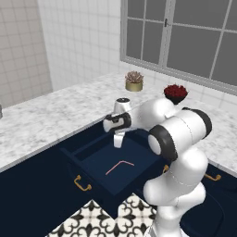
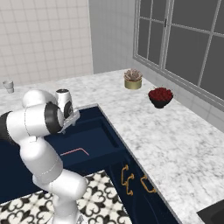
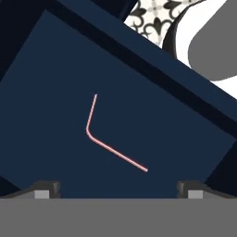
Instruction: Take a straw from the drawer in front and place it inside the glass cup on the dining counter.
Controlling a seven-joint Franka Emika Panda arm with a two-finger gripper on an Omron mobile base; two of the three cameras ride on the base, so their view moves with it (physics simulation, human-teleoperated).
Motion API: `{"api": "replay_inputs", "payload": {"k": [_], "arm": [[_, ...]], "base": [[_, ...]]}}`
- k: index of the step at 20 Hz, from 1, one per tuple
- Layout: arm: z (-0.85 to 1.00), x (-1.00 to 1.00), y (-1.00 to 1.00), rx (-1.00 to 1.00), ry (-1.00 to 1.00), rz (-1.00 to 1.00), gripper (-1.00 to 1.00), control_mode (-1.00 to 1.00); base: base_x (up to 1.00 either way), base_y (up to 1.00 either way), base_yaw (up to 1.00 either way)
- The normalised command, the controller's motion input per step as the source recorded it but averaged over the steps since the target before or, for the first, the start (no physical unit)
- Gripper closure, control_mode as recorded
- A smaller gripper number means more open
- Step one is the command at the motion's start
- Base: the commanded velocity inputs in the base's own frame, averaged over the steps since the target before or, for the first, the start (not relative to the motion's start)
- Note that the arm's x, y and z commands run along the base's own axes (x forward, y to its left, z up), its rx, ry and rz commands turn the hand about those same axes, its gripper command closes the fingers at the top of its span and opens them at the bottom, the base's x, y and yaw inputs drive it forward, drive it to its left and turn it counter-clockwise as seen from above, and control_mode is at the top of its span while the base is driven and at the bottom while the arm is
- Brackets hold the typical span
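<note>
Reach step: pincer [image 3: 118, 187] spread wide, empty, above open drawer [image 1: 95, 159]; next, drop straight onto bent straw [image 3: 109, 136] & pinch its long leg.

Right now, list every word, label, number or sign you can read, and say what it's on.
None: no readable text in any view.
The straw has only faint stripes, no lettering.
The drawer and its brass handle are plain.
The plant pot, berry bowl and cup bear no labels.
The floor tiles show an ornamental pattern, not writing.
</note>
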Motion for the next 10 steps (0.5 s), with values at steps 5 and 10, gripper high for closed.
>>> {"api": "replay_inputs", "payload": {"k": [5,10], "arm": [[-0.54,0.02,-0.23,0.0,0.0,-0.18,-1.0,-1.0],[-0.42,-0.01,-0.15,-0.02,-0.01,-0.22,-1.0,-1.0]], "base": [[0.0,0.0,0.0],[0.0,0.0,0.0]]}}
